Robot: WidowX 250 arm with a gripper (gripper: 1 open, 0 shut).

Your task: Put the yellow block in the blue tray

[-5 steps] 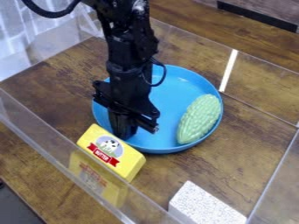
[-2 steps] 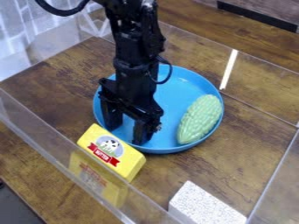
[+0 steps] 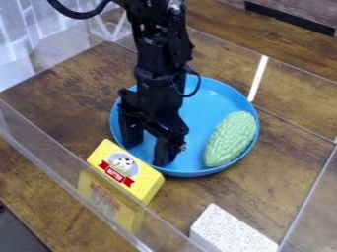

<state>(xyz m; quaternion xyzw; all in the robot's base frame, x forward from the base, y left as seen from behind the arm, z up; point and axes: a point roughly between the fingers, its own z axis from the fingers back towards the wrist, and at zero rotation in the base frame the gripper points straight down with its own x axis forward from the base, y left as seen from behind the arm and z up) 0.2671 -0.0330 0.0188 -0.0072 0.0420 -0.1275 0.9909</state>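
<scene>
The black end effector (image 3: 152,145) hangs from the arm pointing straight down over the near-left part of the blue tray (image 3: 211,98), its 2 fingers (image 3: 166,148) spread apart with nothing between them. The fingertips sit low, close to the tray's floor just inside the near rim; whether they touch it cannot be told. The yellow block (image 3: 124,169) lies flat on the wooden worktop (image 3: 79,84), outside the tray, just beside its near-left rim and in front of the end effector, with its label of a cartoon cow above a red banner facing up. The block is apart from the fingers. A green bumpy oval lump (image 3: 231,138) rests inside the tray on its right side, reaching toward the right rim, clear of the end effector. A white-grey speckled block (image 3: 234,231) sits at the near edge of the worktop, well apart from the tray and from the yellow block. Clear walls (image 3: 53,167) border the worktop along the front and left.
</scene>
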